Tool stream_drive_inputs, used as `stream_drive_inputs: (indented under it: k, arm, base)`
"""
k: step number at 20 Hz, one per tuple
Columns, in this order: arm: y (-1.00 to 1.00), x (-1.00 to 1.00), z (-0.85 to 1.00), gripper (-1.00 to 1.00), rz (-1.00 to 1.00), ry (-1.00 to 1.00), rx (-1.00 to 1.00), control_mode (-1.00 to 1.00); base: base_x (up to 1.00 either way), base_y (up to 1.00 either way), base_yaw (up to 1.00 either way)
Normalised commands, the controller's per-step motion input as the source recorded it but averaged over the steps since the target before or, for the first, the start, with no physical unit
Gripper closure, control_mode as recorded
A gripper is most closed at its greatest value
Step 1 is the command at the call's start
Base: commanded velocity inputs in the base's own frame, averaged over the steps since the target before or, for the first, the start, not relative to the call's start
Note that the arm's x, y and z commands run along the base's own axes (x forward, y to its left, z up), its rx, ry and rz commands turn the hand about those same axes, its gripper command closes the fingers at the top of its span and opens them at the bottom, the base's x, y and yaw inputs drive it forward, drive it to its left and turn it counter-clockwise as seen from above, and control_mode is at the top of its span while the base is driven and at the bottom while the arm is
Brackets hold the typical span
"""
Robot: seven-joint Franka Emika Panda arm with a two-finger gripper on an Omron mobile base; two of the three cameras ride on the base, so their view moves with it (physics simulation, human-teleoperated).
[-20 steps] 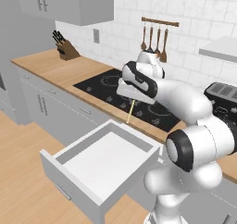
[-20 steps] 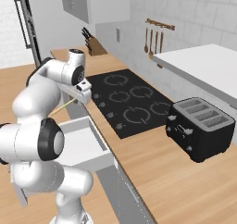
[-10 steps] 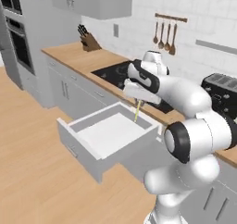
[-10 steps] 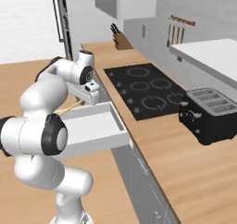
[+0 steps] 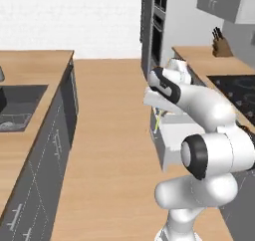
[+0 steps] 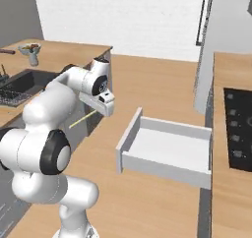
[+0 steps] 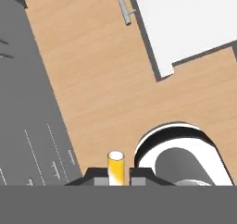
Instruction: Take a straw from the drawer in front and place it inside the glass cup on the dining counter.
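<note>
- Straw sits pinched between the two dark finger tips in the hand view, end-on to the camera; the jaws are closed on it.
- From the right base view the straw slants down and away from the gripper, out over the wooden floor, touching nothing else.
- From the left base view the gripper hangs in the aisle between the two runs of cabinets, with the straw showing as a thin pale sliver below it.
- Drawer stands pulled out, its white inside bare; its bar handle appears near the top of the hand view.
- Dining counter lies to the left in the left base view, a light-wood tabletop with a dark sink set into it, well apart from the gripper.
- A small bowl-like object stands near the far edge of that tabletop in the right base view; too small to identify.
</note>
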Motion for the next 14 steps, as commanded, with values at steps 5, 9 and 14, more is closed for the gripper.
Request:
stream_drive_inputs:
  k: [5,9,14]
  arm:
    - [0.00,0.00,0.00,1.00,0.00,0.00,0.00,1.00]
    - [0.00,0.00,0.00,1.00,0.00,0.00,0.00,1.00]
    - [0.00,0.00,0.00,1.00,0.00,0.00,0.00,1.00]
  base:
    - [-0.54,0.02,0.77]
    - [-0.97,0.35,0.15]
    - [-1.00,0.54,-0.04]
